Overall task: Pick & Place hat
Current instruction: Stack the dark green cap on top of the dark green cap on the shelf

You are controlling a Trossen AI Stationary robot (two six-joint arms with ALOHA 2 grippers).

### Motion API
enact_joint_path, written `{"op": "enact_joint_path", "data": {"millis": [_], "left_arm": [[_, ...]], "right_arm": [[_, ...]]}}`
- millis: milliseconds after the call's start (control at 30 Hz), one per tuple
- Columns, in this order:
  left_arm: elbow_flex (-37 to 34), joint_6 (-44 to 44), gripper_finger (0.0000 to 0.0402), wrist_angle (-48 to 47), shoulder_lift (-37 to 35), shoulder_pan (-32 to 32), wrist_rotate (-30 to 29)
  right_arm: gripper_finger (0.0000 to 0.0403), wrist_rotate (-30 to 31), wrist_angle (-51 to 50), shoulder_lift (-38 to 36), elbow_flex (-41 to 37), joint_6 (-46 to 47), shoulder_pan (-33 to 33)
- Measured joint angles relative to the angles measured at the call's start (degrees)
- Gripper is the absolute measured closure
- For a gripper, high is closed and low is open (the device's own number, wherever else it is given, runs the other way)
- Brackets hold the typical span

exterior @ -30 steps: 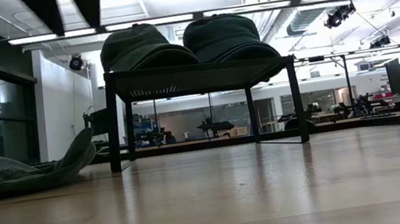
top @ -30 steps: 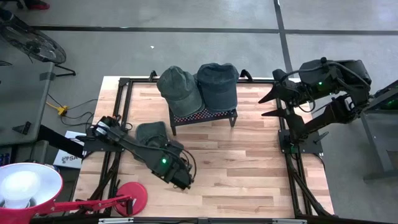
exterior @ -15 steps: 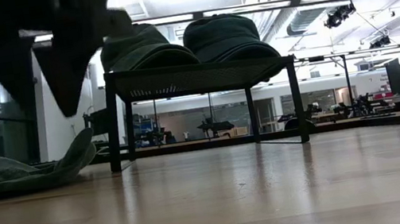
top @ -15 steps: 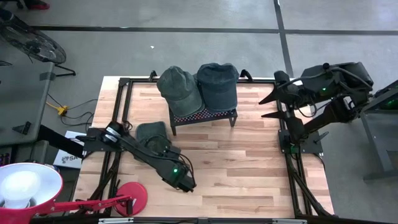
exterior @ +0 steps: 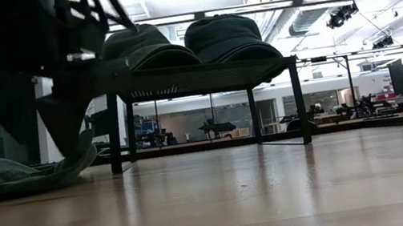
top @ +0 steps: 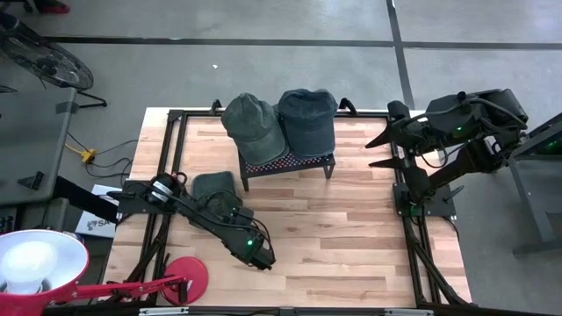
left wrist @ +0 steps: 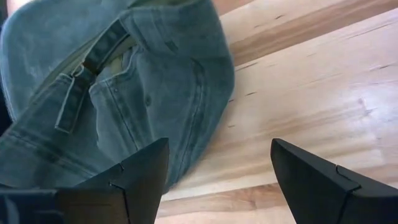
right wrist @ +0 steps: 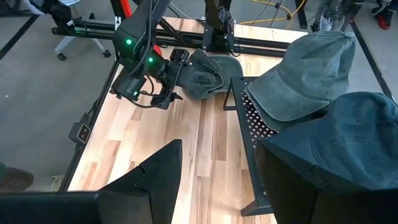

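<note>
Hovering our left claw point(left wrist: 214, 180) wide open just beside the hat point(left wrist: 118, 87) lying on the surface point(top: 351, 228), we should straddle its crown edge before closing; right claw point(right wrist: 214, 180) waits open

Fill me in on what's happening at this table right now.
The left arm's claw is open and down low beside a green hat lying on the wooden table, not gripping it. Two more hats, a greener one and a darker one, already sit on the small black rack. The right arm's claw waits off at the table's right edge, open and holding nothing.
</note>
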Motion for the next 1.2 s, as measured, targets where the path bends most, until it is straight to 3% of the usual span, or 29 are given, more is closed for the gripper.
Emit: {"op": "enact_joint_path", "data": {"millis": [667,1200], "left_arm": [[-5.6,0.4,0.0127,2.5,0.0,0.0,-1.0],[-11.4,0.1,0.0127,4.1,-0.3,1.2,4.1]], "right_arm": [[0.0206,-0.1,0.1,0.0,0.0,-2.8,0.0],[0.0206,-0.1,0.1,0.0,0.0,-4.1,0.0]]}}
